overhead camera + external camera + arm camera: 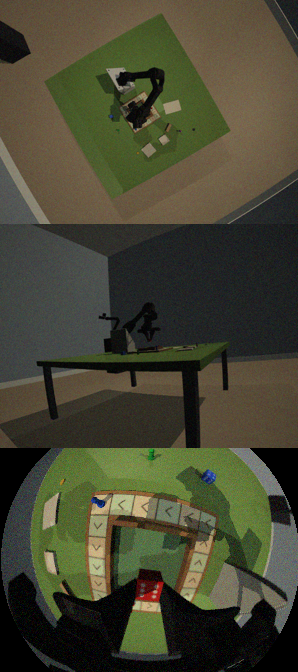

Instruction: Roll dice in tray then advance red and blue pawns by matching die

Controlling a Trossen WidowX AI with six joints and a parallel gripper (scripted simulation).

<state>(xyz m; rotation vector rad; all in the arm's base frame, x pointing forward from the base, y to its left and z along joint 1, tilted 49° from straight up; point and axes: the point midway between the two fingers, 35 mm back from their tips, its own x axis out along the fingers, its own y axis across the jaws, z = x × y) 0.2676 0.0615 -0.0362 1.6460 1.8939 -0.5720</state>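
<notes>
My gripper [149,339] [148,583] is shut on the red die [149,591], above the tray [189,555] in the middle of the board. A face with two rows of white pips shows in the wrist view. The blue die [111,116] [209,476] lies on the green table top, outside the board. The blue pawn [135,129] [98,502] is on a corner square of the arrow track [121,504] [157,115]. The red pawn [151,108] is on another side of the track, partly beside the arm; the fingers hide it in the wrist view.
A green pawn [117,130] [151,454] and an orange piece [137,153] [62,481] are outside the board. Pale slabs [148,149] [172,107], a wooden block [168,127], a purple piece [180,131] and a dark piece [193,129] lie around it. A grey angled panel [112,73] is by the arm's base.
</notes>
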